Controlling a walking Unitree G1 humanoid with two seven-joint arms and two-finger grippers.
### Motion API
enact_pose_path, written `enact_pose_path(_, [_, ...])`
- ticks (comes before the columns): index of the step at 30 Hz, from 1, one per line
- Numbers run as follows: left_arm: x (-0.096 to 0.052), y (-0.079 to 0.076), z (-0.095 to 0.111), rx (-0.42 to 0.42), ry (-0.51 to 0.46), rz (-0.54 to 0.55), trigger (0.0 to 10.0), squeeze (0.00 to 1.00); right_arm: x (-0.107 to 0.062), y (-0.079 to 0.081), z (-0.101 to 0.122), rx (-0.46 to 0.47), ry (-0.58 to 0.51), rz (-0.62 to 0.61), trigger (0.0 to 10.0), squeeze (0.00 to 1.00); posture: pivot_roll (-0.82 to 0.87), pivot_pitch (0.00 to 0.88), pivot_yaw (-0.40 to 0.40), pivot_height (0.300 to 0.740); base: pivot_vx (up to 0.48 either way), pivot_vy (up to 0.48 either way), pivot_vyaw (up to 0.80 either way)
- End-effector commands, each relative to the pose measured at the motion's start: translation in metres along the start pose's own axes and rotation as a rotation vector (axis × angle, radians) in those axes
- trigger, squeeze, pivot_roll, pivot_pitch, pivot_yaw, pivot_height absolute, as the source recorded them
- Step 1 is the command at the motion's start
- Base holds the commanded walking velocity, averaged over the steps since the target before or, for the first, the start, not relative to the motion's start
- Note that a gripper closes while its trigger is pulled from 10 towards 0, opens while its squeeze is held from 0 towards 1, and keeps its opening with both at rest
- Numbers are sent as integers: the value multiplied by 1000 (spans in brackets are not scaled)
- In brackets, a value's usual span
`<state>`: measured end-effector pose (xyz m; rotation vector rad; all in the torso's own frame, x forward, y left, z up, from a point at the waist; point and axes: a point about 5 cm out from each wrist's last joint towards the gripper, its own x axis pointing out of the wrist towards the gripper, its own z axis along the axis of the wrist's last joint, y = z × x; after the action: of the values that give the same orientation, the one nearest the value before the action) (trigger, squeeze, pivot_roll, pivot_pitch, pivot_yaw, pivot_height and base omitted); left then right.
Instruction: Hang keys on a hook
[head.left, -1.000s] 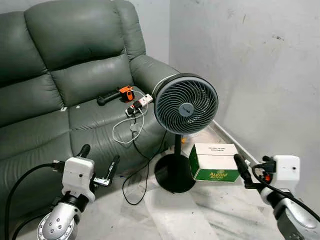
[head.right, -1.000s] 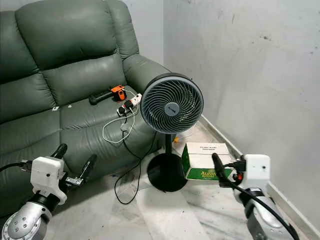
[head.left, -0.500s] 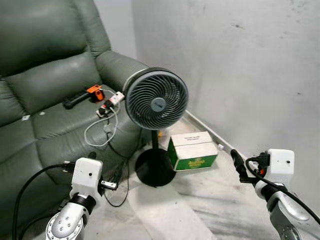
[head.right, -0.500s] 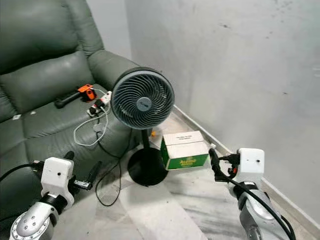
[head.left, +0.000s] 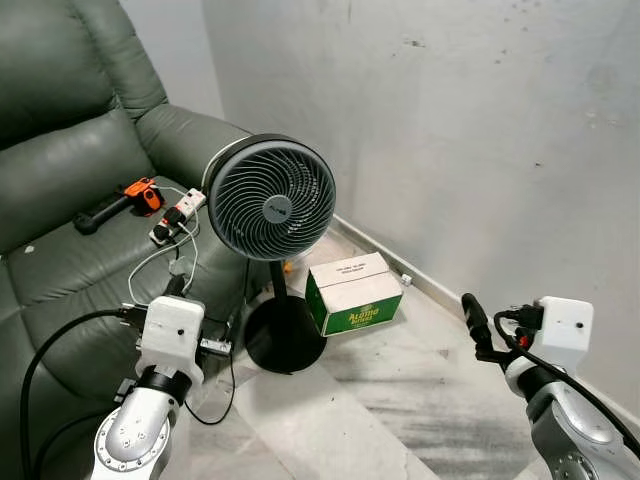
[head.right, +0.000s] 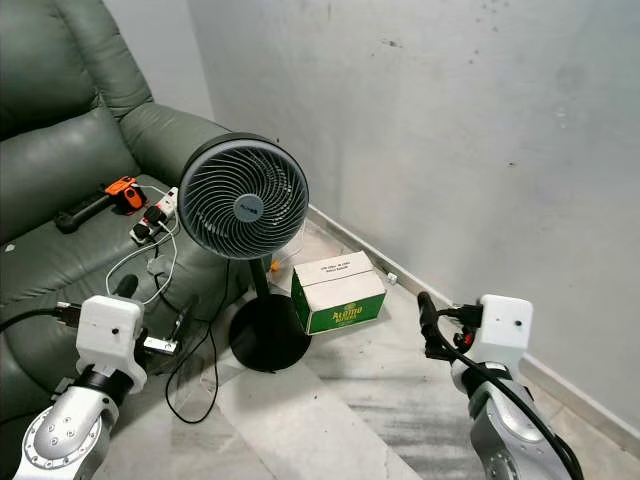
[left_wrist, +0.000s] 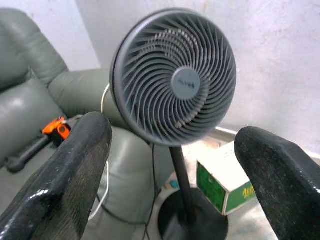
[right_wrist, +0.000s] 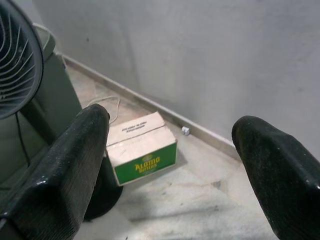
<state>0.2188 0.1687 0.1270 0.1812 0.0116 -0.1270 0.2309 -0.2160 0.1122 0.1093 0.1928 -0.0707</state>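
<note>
Standing before a fan, both grippers spread and empty

Facing a corner of the room, the robot holds both arms low in front of it. The left gripper (left_wrist: 170, 165) points toward a grey pedestal fan (head.left: 271, 198), its two black fingers (left_wrist: 65, 175) spread wide apart with nothing between them. The right gripper (right_wrist: 170, 165) is likewise spread — its fingers (right_wrist: 60, 170) frame a white and green cardboard box (head.left: 354, 292) that sits on the floor (head.left: 400, 390) just beside the fan's round black base (head.left: 284, 335).

Left of the fan stands a dark green leather sofa (head.left: 70, 190). On its seat lie a black and orange tool (head.left: 118, 199), a white power strip (head.left: 175, 215) and a loose white cable (head.left: 165, 262); a black cord (head.left: 215, 400) trails from the sofa down to the floor near the fan base. A plain grey wall (head.left: 450, 120) runs behind the fan and the box, meeting the floor at a pale skirting.

Keys and hook — I cannot make out either one anywhere among these things.
</note>
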Motion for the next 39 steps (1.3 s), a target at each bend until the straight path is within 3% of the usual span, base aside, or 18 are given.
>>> enact_pose_path(1, [0,0,-1,-13,13,1,10000,0,0,2,11,-12,-49,-6,10000,0,-10,83,53,740,0,0,-788])
enact_pose_path(7, [1,-2,-8,-71,53,5,10000,0,3,3,8,-11,-48,-6,10000,0,-9,77,52,740,0,0,-798])
enact_pose_path(14, [6,-2,-10,-72,66,-1,10000,0,9,2,11,-23,-57,-29,10000,0,-8,72,51,740,0,0,-114])
enact_pose_path(19, [9,-1,-10,-66,71,32,10000,0,11,4,11,-9,-48,-29,10000,0,-11,71,50,740,0,0,-800])
enact_pose_path(39, [15,-5,-8,-73,67,-8,10000,0,14,5,11,10,-8,-1,10000,0,-15,70,46,740,0,0,-791])
